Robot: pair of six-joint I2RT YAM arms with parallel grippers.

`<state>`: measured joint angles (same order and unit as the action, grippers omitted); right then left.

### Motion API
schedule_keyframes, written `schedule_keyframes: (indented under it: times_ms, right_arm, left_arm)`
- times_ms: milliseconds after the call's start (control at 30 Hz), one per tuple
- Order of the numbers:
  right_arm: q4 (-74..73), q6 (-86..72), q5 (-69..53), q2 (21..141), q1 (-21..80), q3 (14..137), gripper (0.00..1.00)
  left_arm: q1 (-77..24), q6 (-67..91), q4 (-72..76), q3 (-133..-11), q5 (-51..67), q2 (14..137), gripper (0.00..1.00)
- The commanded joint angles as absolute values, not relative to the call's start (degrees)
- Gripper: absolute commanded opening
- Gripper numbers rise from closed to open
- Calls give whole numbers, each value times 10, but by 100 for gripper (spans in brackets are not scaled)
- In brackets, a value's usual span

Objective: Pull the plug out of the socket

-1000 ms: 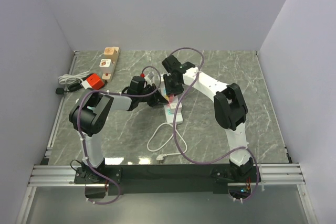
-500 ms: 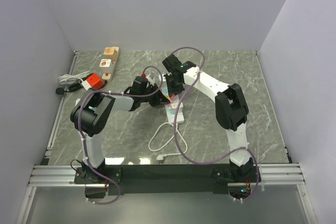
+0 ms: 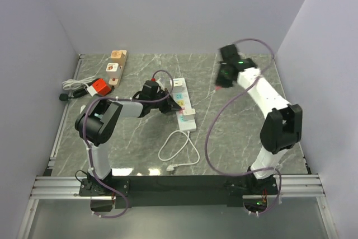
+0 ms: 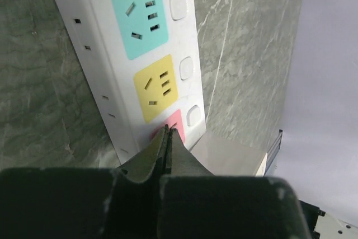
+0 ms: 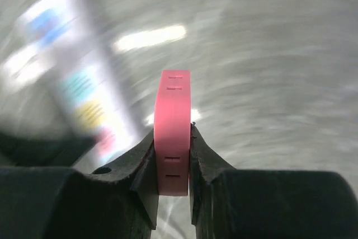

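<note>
Your left gripper (image 4: 168, 134) is pinched fully closed, arm stretched low; right gripper (image 5: 172, 131) out back-right, clamped on pink plug (image 5: 172, 99).

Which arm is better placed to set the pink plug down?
Right: the right gripper holds the pink plug clear of the power strip; the left gripper is shut, tips on the strip.

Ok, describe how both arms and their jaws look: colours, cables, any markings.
Both the left arm and right arm have white links and bulky black joints, on black bases. A mauve cable loops loosely along each. A small green light shows near the right wrist. The jaws are matte black wedges.
</note>
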<state>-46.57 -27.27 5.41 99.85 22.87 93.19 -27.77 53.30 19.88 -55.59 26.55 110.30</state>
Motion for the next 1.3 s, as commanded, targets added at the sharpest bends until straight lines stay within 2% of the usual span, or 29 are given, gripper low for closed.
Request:
schedule_keyframes:
  times_ms: [0,133,367,633,900,967,1033,1067,1133,1233,1267]
  right_arm:
    - [-410,-344,83,976,102,868,0]
    - [-319,-358,9,1008,4,857,0]
    - [-179,-455,-106,1073,-87,822,0]
    - [-59,-533,-145,1141,-122,803,0]
    - [-25,-552,-163,1205,-127,851,2]
    - [-33,-553,-164,1218,-127,868,11]
    - [-49,-550,-164,1223,-127,881,27]
    - [-54,-547,-162,1223,-127,881,44]
    - [-67,-544,-159,1216,-127,873,62]
    - [-99,-534,-152,1181,-130,855,72]
    - [-106,-527,-153,1172,-131,848,73]
  left_arm:
    - [-280,500,113,-578,223,1082,1]
    - [-280,481,86,-619,236,1044,1]
    - [-280,466,49,-664,249,1004,1]
    - [-279,460,34,-643,251,962,1]
    - [-279,450,20,-631,240,933,1]
    - [-279,449,19,-628,237,933,1]
    - [-279,448,17,-628,237,936,1]
    - [-278,447,15,-629,237,938,1]
    - [-278,450,17,-628,238,945,1]
    - [-278,456,28,-624,237,950,1]
    - [-278,458,32,-623,237,951,1]
